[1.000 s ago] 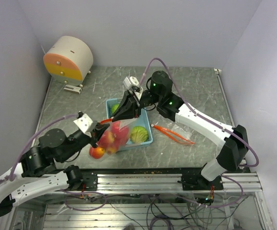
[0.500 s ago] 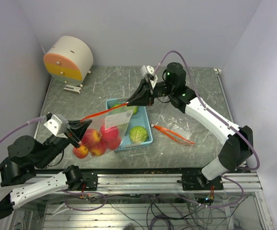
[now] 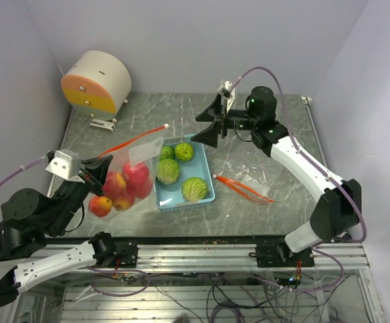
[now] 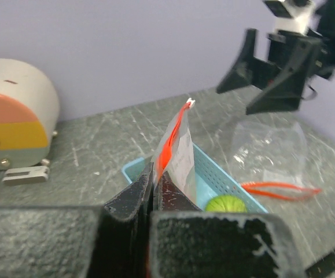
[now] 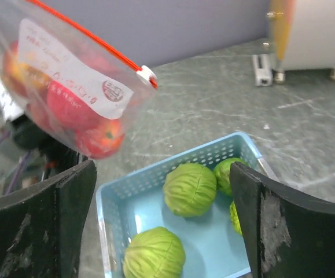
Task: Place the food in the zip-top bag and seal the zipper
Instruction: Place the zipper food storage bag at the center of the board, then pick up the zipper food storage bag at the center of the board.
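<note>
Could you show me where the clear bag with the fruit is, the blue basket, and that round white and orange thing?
clear bag (image 3: 128,176), overhead view, on its fruit-filled middle.
blue basket (image 5: 150,176), right wrist view, on its perforated side wall.
round white and orange thing (image 3: 104,75), overhead view, on its white curved top.

The zip-top bag (image 3: 141,156), clear and crinkly with a white label, hangs tilted above the table. The left gripper (image 4: 154,180) pinches the near end of its mouth. The zipper (image 3: 134,140) runs as one straight red-orange line, with its slider at the far, upper end. Glossy red fruits (image 3: 128,178) and a yellow-red one (image 3: 100,205) sag in the bag's bottom. Four striped green melons (image 3: 168,170) lie in the light blue basket (image 5: 155,179).
</note>
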Available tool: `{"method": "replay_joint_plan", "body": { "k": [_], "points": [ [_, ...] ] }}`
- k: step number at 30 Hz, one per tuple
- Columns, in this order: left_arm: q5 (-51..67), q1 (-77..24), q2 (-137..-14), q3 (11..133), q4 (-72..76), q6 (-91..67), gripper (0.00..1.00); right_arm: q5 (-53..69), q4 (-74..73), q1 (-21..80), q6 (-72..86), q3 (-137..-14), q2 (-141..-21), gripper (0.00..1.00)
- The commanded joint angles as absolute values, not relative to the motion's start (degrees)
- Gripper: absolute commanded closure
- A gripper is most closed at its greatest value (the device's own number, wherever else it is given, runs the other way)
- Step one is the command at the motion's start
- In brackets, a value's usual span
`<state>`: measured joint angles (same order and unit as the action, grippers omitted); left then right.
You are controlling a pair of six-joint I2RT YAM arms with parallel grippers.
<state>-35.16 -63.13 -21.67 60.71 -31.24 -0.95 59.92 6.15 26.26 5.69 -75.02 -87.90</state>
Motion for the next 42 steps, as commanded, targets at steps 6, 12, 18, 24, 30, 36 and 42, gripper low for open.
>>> {"method": "replay_joint_plan", "body": {
  "k": [6, 12, 18, 24, 30, 36, 42],
  "points": [
    [-75.89, -63.02, -30.43, 61.82, -18.51, -3.6, 0.9, 14.32, -13.55, 26.1, 13.81, -74.96, -83.25, 0.0],
    [-81.6, -63.02, -35.38, 59.33, -19.4, -11.05, 0.11, -1.37, -21.88, 26.37, 15.38, -67.17, -78.21, 0.0],
    [-71.56, -63.02, -38.65, 58.91, -20.25, -14.15, 0.0, -6.86, -26.09, 26.79, 14.98, -58.42, -75.28, 0.1],
    [-61.8, -63.02, -42.88, 60.45, -21.97, -14.56, 0.0, -7.73, -24.19, 26.81, 15.79, -50.35, -78.9, 0.2],
    [-58.86, -63.04, -42.97, 58.52, -22.49, -15.1, 0.0, -4.29, -19.83, 27.07, 14.94, -46.25, -82.87, 0.25],
    [-57.53, -63.04, -42.02, 56.94, -22.47, -15.31, 0.0, -7.12, -17.0, 27.07, 14.47, -44.48, -86.89, 0.24],
    [-57.61, -63.05, -40.8, 57.67, -25.4, -16.28, 0.01, -10.79, -15.37, 27.07, 15.53, -43.96, -87.59, 0.58]
  ]
}}
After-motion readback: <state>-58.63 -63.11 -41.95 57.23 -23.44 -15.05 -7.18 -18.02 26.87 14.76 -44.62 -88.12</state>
